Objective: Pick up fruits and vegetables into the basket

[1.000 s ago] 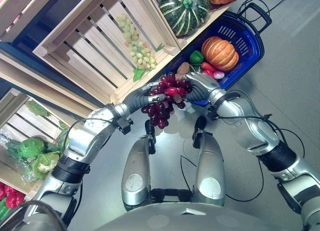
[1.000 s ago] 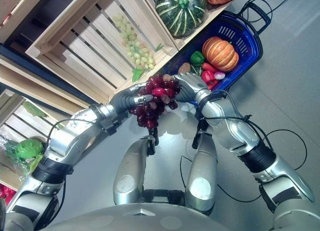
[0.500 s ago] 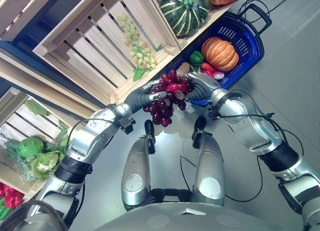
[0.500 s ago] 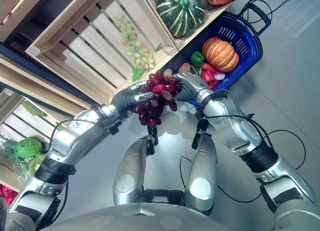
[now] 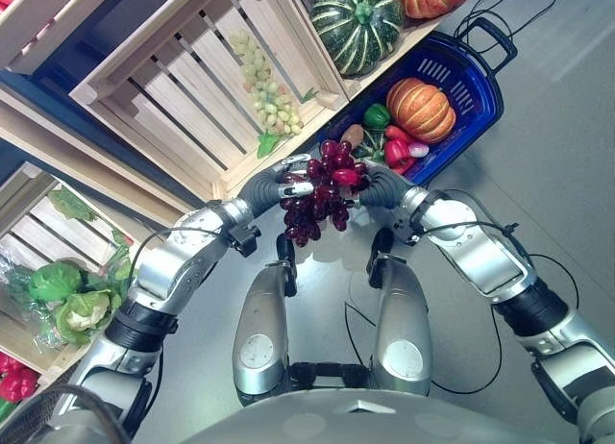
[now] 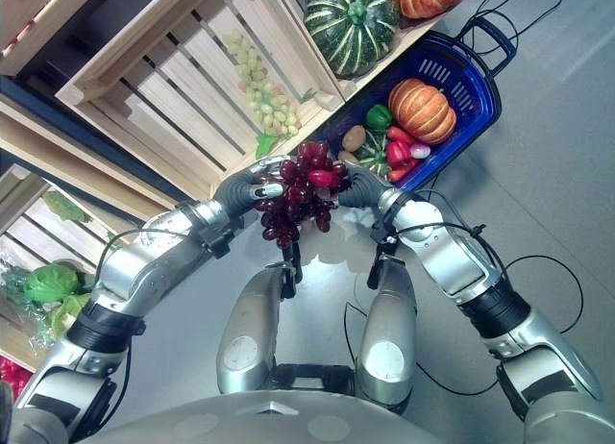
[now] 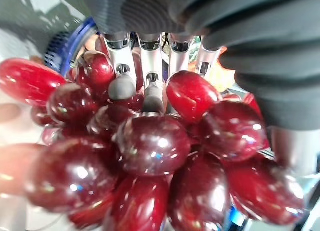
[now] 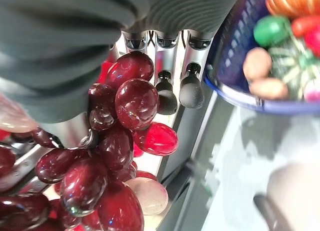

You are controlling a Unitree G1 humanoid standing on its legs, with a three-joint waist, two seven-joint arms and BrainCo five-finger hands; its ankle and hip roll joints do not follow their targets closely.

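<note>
A blue basket (image 5: pixel 478 98) on the floor is partly hidden behind the right hand (image 5: pixel 381 186). Red grapes (image 5: pixel 322 189) are held in mid-air just short of its rim, clasped between that hand and the left hand (image 5: pixel 274 186), the right curled round the bunch, the left with its fingers spread.

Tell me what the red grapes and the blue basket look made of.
Red grapes: glossy, smooth skins with sharp highlights, likely plastic replicas, though real fruit can't be ruled out. Blue basket: seemingly moulded plastic, judging by its uniform blue wall with slotted vents; handle black.
</note>
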